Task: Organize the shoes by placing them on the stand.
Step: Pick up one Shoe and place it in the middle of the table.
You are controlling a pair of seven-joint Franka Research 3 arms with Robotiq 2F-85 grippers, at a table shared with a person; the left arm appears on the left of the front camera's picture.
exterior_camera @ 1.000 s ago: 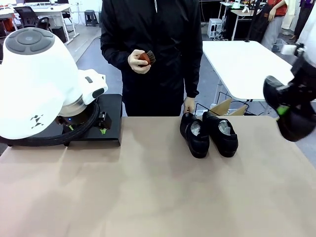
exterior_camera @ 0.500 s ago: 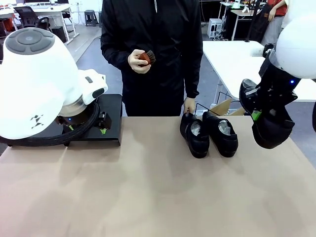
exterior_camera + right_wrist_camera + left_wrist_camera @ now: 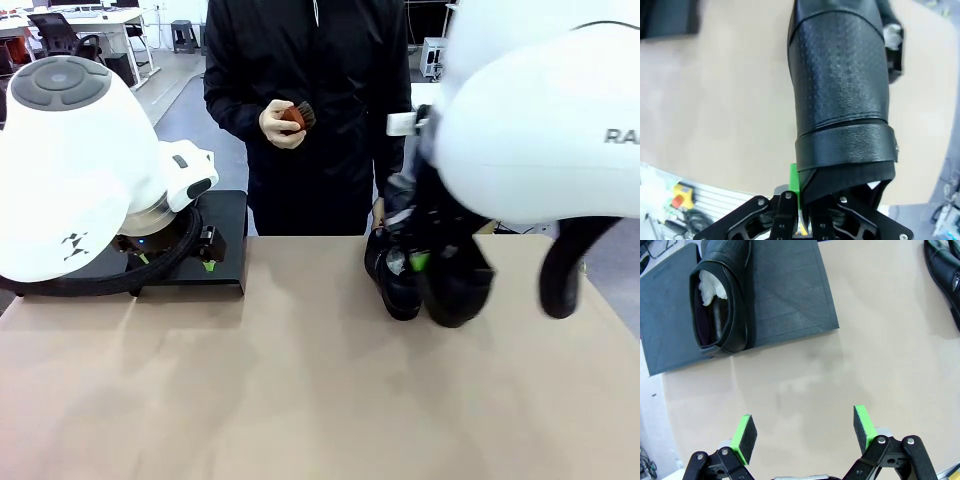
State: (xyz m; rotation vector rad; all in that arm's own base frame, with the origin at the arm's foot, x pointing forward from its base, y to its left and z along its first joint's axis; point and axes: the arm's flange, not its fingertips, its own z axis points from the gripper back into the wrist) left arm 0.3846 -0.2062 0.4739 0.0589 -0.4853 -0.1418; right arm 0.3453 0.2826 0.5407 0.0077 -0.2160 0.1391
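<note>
My right gripper (image 3: 420,262) is shut on a glossy black shoe (image 3: 457,288) and holds it in the air over the table, right of centre. In the right wrist view the gripper (image 3: 805,202) clamps that shoe (image 3: 840,90) at its heel end, toe pointing away. Behind it a second shoe (image 3: 392,277) lies on the table, partly hidden by the arm. The black stand (image 3: 225,215) sits at the far left. In the left wrist view my left gripper (image 3: 803,429) hangs open over bare table, short of the stand (image 3: 785,300), which carries one paper-stuffed shoe (image 3: 720,300).
A person stands at the far side holding a reddish-brown brush (image 3: 292,117); their other hand (image 3: 380,212) hangs near the shoes. My left arm's white bulk (image 3: 70,160) covers much of the stand. Another shoe (image 3: 945,265) lies at the left wrist view's upper right.
My right arm has swung in from the far right toward the left with the shoe, and now covers the two shoes on the table. The left arm has stayed still.
</note>
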